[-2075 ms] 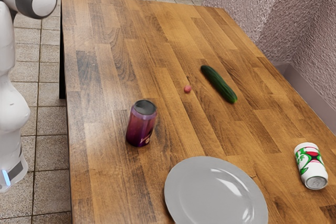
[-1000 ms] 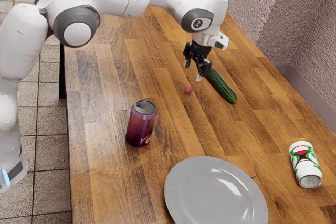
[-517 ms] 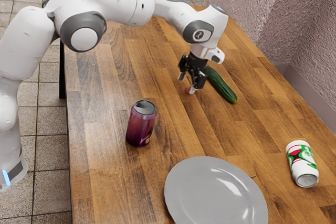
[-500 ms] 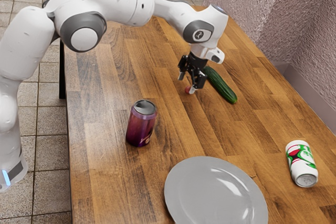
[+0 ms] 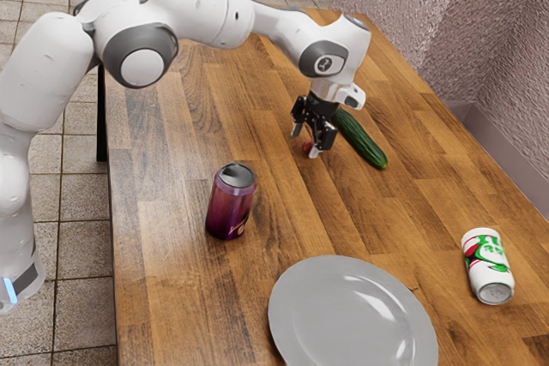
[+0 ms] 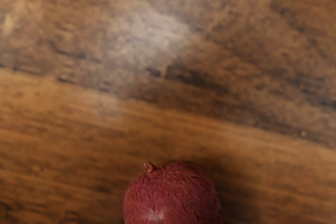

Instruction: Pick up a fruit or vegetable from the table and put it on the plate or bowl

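The hand (image 5: 305, 141) is seen lowered to the wooden surface (image 5: 189, 83), its two black fingers spread apart and not clenched. A small red fruit (image 5: 306, 147) lies on the surface between the fingertips, just beside the cucumber (image 5: 360, 138), whose far end is partly hidden behind the wrist. In the wrist view the red fruit (image 6: 172, 195) is shown directly under the hand, resting on the wood, with a small stem nub on top. The grey plate (image 5: 352, 315) is set well apart at the near edge. A purple can (image 5: 230, 201) stands upright and a white can (image 5: 486, 266) lies on its side
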`<move>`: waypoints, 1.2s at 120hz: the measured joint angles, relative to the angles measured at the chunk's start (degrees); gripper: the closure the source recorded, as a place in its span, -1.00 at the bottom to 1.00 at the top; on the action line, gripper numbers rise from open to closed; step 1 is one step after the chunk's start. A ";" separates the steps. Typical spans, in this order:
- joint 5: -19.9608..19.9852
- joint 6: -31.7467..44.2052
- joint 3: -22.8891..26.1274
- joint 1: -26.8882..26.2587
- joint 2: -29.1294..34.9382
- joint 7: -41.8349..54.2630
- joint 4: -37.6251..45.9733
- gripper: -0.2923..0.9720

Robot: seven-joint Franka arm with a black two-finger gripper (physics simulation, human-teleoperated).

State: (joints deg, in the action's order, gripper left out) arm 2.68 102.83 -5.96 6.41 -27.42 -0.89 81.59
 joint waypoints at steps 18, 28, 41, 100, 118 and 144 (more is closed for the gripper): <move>0.03 0.93 -0.01 0.00 -0.07 0.07 0.08 -0.45; 0.00 1.23 -0.01 0.00 -0.12 0.06 0.08 -0.33; -0.07 1.47 -0.01 -0.01 -0.16 0.03 0.08 -0.15; -0.69 -0.69 -0.32 -0.28 1.11 -0.44 -0.64 0.30; -1.13 -2.51 -0.19 -0.89 3.45 -0.53 -0.82 0.30; -1.37 -4.12 0.28 -6.85 6.53 -0.60 -0.87 0.30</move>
State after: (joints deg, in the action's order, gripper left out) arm 1.30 98.71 -5.68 -0.44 -20.89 -1.49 80.72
